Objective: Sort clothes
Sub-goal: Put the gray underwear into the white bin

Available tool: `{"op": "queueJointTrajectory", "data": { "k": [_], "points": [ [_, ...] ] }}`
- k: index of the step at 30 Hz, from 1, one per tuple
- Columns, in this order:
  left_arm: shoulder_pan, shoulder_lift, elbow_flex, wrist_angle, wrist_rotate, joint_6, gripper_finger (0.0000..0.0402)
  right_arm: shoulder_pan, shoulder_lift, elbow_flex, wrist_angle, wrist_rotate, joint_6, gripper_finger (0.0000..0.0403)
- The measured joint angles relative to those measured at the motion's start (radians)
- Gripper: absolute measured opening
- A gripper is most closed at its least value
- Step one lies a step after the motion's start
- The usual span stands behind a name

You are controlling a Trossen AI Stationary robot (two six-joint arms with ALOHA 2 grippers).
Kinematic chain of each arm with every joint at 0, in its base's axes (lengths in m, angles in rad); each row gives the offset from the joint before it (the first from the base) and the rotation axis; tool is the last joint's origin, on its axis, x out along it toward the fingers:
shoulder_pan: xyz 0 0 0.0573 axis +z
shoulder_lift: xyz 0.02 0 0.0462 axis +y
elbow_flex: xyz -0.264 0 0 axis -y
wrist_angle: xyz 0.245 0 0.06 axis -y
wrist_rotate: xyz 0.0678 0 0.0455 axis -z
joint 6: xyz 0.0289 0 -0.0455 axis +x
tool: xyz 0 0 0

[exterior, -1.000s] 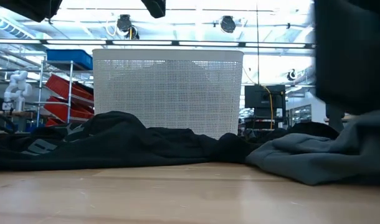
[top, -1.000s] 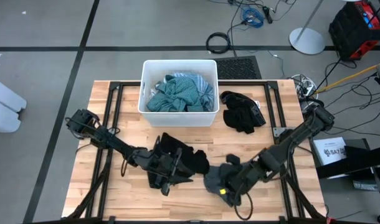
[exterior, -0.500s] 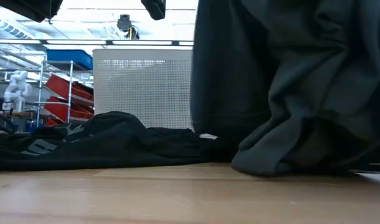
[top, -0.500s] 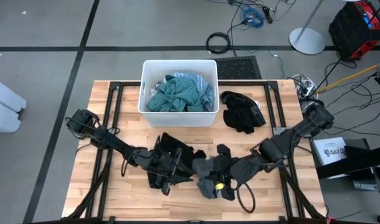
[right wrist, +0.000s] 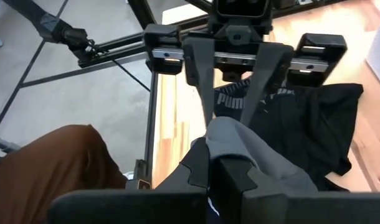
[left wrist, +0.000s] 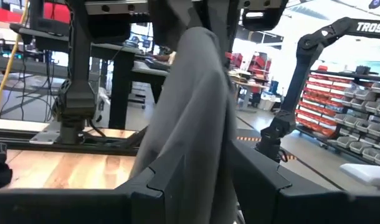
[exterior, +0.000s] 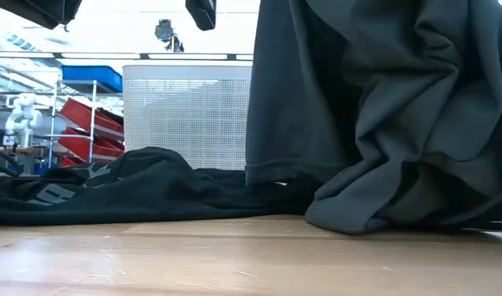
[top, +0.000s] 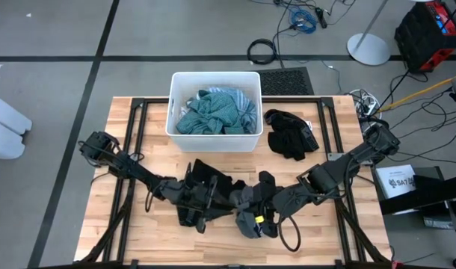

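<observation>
Near the table's front edge, centre: 1 grey garment (top: 247, 203), pinched between the closed fingers of the right gripper (top: 259, 221) and lifted so that it hangs in folds with its lower hem touching the wood, as the low view shows (exterior: 374, 123); the right wrist view has the grey cloth bunched over that gripper's own fingers (right wrist: 252, 155). Just beside it, on the left: 1 black garment (top: 217, 188) spread flat on the table (top: 138, 239), white lettering visible; the left gripper (top: 202, 209) sits over it with fingers spread apart and gripping nothing, the grey cloth hanging between them in the left wrist view (left wrist: 190, 124). Back of table: 1 white bin (top: 214, 112) holding teal and blue striped clothes (top: 213, 113); 1 further black pile (top: 289, 134) to its right, well apart from both grippers. Hazards, judged: the 2 grippers are very close, so a sideways swing of either arm could knock them together; the grey hem rests beside the black garment and may drag it along if lifted or carried; a hold on a bunched fold may slip and drop the piece short of its pile.
</observation>
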Motion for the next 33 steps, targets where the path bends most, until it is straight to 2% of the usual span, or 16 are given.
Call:
{"op": "queueJointTrajectory", "data": {
  "k": [6,9,11,14,17,24,33],
  "points": [
    [0.0,0.0,0.0,0.0,-0.038,0.01,0.013,-0.001,0.014,0.0,-0.017,-0.007,0.003,0.0],
    [-0.001,0.0,0.0,0.0,-0.08,0.048,0.013,-0.002,0.029,0.0,-0.016,-0.062,0.015,0.0],
    [-0.002,0.0,0.0,0.0,-0.075,0.048,0.013,-0.001,0.045,0.0,-0.013,-0.073,0.018,0.0],
    [-0.002,0.0,0.0,0.0,0.007,0.049,0.013,-0.008,0.066,0.0,-0.009,-0.075,0.023,0.0],
    [-0.003,0.0,0.0,0.0,0.038,0.049,0.013,-0.023,0.09,0.0,-0.004,-0.075,0.019,0.0],
    [-0.002,0.0,0.0,-0.061,0.013,0.045,0.013,-0.053,0.113,0.0,0.056,-0.127,-0.023,0.0],
    [-0.002,0.0,-0.001,-0.076,-0.008,0.042,0.013,-0.054,0.109,0.0,0.068,-0.13,-0.029,0.0]
  ]
}}
